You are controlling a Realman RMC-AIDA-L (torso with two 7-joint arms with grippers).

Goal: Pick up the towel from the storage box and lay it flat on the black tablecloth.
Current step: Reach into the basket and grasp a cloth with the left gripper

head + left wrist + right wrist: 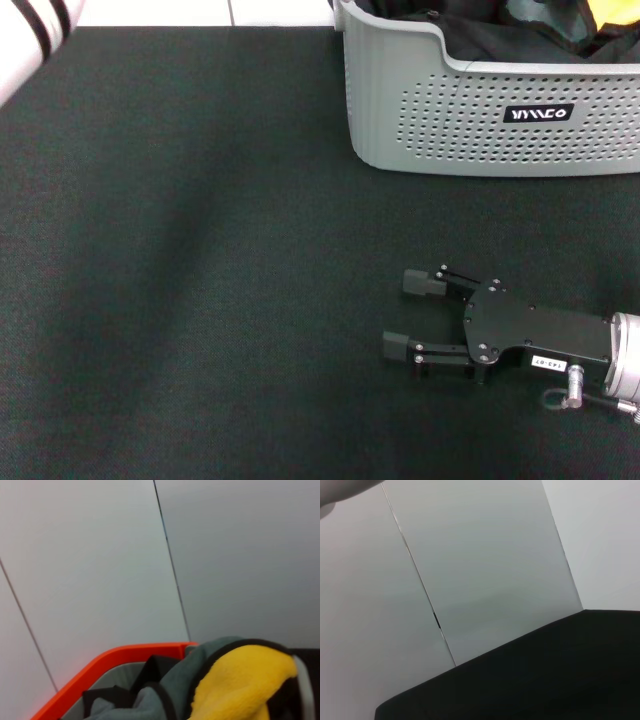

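Towel (235,685) sits bunched inside the storage box (480,110) at the black tablecloth (200,300)'s far right corner, apparently untouched, while the right gripper (405,312) rests wide open near the front right edge

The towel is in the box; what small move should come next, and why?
Probably move the left pincer to the towel in the storage box. It is partly open and empty, while the towel is bunched inside the box.
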